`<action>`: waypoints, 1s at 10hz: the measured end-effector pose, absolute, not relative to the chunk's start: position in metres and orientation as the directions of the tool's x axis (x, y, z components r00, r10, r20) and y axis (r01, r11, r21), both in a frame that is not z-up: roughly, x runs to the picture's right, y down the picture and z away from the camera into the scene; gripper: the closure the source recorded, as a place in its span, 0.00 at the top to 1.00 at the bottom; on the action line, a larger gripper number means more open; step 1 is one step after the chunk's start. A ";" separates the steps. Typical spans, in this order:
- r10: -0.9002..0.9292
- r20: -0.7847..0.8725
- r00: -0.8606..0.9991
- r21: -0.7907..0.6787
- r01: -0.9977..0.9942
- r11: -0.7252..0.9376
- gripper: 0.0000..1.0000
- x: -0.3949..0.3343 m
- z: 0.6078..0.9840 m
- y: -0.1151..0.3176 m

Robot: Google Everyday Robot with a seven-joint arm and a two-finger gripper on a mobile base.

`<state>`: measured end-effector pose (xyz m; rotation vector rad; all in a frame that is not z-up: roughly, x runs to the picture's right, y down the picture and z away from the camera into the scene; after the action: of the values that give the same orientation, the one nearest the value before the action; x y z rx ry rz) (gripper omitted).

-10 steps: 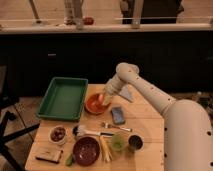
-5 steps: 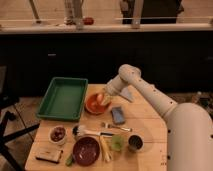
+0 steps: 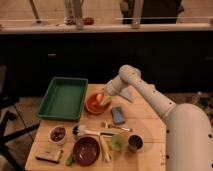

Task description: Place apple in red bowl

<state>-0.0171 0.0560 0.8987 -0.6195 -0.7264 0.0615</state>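
- The red bowl [image 3: 95, 104] sits on the wooden table [image 3: 145, 125], near the middle of its far half, and serves here as the reference point.
- The gripper [image 3: 104, 97] is over the right part of the red bowl, reaching in from the right on a white arm [image 3: 150, 97] that bends at an elbow joint above and to the right of the bowl.
- Whether the fingers are open, closed or holding something cannot be told; they merge with the bowl's interior.
- The apple [image 3: 99, 97] appears as a small orange-red shape with a paler patch, inside the red bowl's rim and directly at the gripper's tip. Whether it rests on the bowl's floor or is off it cannot be told.
- A green tray [image 3: 63, 97] lies just left of the red bowl, its right edge close to the bowl's rim.
- A small blue-grey flat object [image 3: 118, 115] lies just below and to the right of the red bowl.
- A small white bowl [image 3: 58, 134] with dark contents stands well to the lower left of the red bowl.
- A dark maroon bowl [image 3: 86, 149] stands well below the red bowl, near the table's front edge.
- A metal cup [image 3: 135, 142] stands to the lower right of the red bowl, beside a green item [image 3: 117, 143].
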 end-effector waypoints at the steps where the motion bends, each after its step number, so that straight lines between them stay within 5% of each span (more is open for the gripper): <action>1: 0.262 0.601 0.755 -0.553 0.156 0.819 0.04 -0.017 0.901 0.056; 8: 0.276 0.598 0.753 -0.563 0.149 0.813 0.72 -0.016 0.903 0.056; 10: 0.284 0.612 0.738 -0.560 0.150 0.815 0.80 -0.015 0.901 0.056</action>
<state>-0.0154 0.0564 0.9014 -0.6286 -0.7493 0.0790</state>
